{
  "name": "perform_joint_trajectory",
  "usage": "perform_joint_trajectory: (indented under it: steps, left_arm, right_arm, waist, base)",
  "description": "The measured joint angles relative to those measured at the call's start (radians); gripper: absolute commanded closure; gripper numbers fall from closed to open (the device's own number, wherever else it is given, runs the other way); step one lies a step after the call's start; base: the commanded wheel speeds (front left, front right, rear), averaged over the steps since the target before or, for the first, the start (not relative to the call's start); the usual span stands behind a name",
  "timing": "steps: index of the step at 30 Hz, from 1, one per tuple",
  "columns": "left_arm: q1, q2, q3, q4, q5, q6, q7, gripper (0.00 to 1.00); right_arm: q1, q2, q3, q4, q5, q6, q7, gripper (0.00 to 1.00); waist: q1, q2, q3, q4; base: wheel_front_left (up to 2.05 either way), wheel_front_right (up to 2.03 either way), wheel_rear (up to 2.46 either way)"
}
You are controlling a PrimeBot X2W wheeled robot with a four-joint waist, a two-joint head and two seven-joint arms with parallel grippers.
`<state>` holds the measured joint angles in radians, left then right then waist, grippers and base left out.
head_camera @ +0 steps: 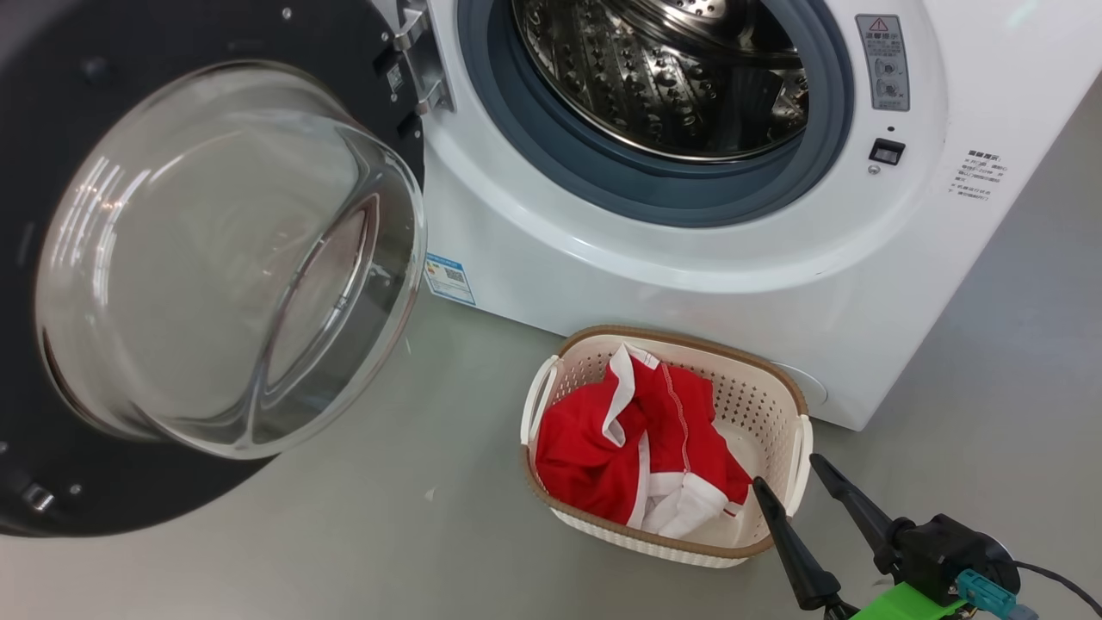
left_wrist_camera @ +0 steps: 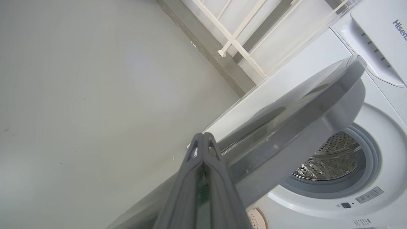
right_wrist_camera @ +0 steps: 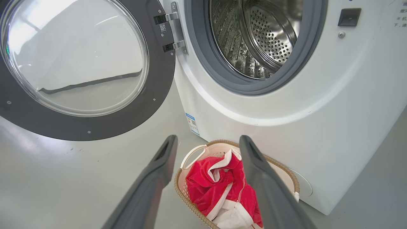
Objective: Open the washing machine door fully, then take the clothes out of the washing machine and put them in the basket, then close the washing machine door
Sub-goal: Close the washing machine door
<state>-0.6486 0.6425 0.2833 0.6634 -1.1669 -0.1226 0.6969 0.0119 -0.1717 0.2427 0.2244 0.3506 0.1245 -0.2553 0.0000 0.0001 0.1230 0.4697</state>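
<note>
Two grippers, one load. Clothes (head_camera: 628, 439): red with white trim, heaped inside the basket (head_camera: 680, 340). The basket stands on the grey floor (head_camera: 344, 534), just beside the washing machine (head_camera: 689, 258) front and below its open mouth. Drum (head_camera: 671, 77): perforated steel. Washing machine door (head_camera: 228, 258): swung wide to the left, rim apart from the basket, open floor between. Right gripper (head_camera: 785, 470): fingers spread apart, holding nothing, tips over the basket's near right rim. Left gripper (left_wrist_camera: 203, 135): fingers pressed together, empty, near the door's outer edge; contact cannot be told.
</note>
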Motion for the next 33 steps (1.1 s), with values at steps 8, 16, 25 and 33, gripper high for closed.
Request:
perform_joint_trajectory:
  steps: [8,16,25,33]
  left_arm:
    - [0.056,0.008,-0.031,-0.111,-0.086,0.0,0.062,1.0]
    - [0.121,0.007,-0.072,-0.208,-0.165,-0.001,0.119,1.0]
    - [0.182,0.01,-0.146,-0.404,-0.256,-0.001,0.186,1.0]
    - [0.224,0.009,-0.193,-0.531,-0.314,-0.001,0.201,1.0]
  right_arm:
    - [0.002,0.01,-0.003,0.0,0.0,0.0,0.0,0.0]
    - [0.004,0.014,-0.005,0.0,0.0,0.0,0.0,0.0]
    - [0.004,0.017,-0.015,-0.001,0.0,0.0,0.0,0.0]
    - [0.006,0.022,-0.043,-0.007,0.0,0.0,0.0,0.0]
  waist:
    - [0.0,0.0,-0.01,-0.007]
    - [0.0,0.0,-0.018,-0.016]
    - [0.0,0.0,-0.023,-0.032]
    - [0.0,0.0,-0.023,-0.067]
  base:
    - [0.0,0.0,0.0]
    - [0.0,0.0,0.0]
    - [0.0,0.0,0.0]
    - [0.0,0.0,0.0]
